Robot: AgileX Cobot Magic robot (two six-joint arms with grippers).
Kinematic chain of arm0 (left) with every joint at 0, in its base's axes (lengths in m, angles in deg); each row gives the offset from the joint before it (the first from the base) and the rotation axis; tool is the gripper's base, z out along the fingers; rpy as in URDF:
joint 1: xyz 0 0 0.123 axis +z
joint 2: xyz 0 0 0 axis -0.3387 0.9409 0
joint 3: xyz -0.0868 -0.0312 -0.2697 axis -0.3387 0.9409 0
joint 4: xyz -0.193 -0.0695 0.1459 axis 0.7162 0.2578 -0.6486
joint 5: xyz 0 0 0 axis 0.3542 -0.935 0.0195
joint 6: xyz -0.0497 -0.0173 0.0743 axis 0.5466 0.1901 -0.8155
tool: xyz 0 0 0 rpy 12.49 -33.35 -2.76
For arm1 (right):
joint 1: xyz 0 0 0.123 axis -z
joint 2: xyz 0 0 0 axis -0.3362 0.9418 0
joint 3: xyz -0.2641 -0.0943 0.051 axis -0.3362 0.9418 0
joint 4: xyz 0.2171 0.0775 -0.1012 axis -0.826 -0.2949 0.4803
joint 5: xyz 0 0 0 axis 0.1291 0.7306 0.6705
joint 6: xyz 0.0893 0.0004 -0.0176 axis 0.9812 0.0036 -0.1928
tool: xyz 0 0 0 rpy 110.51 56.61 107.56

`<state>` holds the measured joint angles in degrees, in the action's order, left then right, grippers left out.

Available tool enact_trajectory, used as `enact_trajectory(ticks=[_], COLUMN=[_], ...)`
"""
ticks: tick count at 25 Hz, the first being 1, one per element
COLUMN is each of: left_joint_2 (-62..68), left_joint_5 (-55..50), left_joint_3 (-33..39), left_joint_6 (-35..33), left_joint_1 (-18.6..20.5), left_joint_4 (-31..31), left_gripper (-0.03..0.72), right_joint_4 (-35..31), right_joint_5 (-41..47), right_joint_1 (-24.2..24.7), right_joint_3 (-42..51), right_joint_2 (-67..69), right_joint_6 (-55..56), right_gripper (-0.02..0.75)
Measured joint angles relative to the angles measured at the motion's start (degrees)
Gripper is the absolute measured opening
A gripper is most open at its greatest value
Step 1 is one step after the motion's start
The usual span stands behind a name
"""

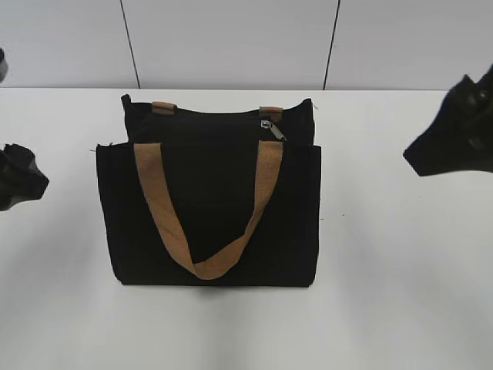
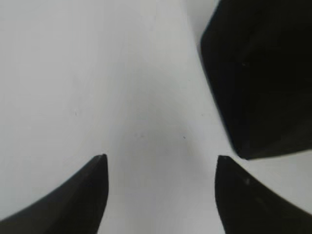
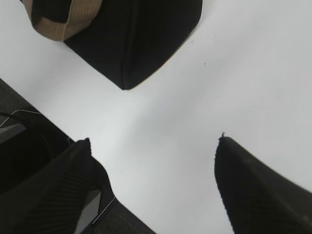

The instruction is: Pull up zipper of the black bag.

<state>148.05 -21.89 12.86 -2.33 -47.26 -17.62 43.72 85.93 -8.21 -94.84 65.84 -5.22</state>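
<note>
The black bag (image 1: 208,216) stands upright in the middle of the white table, its tan handle (image 1: 212,262) looped over the front panel. The zipper runs along the bag's top edge, its small silver pull tab (image 1: 272,131) near the right end. My left gripper (image 1: 19,181) is open and empty, left of the bag; the left wrist view shows a bag corner (image 2: 263,78) ahead of its jaws (image 2: 161,161). My right gripper (image 1: 451,139) is open and empty, right of the bag; the right wrist view shows the bag's lower corner (image 3: 136,44) beyond its jaws (image 3: 153,141).
The white table (image 1: 400,293) runs to a light grey panelled wall (image 1: 231,38) behind the bag. A dark surface below the table's near edge (image 3: 29,146) shows at the left of the right wrist view.
</note>
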Motion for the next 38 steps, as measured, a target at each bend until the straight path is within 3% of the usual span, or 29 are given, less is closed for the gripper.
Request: enact_trajectory(ticks=[5, 13, 23, 29, 38], left_joint_2=[-10.45, -31.15, -50.39, -51.57, -51.53], left_joint_5=[-12.06, -32.17, -33.11, -25.79, -25.14], left_joint_3=[-3.26, -2.89, 8.99, 11.47, 11.67], left_joint_6=[-10.4, -13.92, -16.78, -22.6, -23.74], left_joint_1=[-1.17, -1.24, -1.24, -1.24, -1.24], left_joint_4=[12.13, 19.09, 20.44, 21.98, 22.48], left_gripper=[0.518, 0.518, 0.518, 0.518, 0.508], right_joint_4=[0.0, -0.05, -0.05, -0.06, -0.06], right_joint_5=[1.77, 5.92, 6.46, 2.63, 2.13], right_joint_1=[0.0, 0.0, 0.0, 0.0, 0.0], right_joint_3=[7.88, 23.94, 34.7, 36.54, 36.64], right_joint_2=[-7.65, -27.55, -40.82, -41.37, -41.37], right_joint_6=[0.0, 1.33, 1.75, 2.03, 2.14], right_gripper=[0.593, 0.593, 0.593, 0.593, 0.593])
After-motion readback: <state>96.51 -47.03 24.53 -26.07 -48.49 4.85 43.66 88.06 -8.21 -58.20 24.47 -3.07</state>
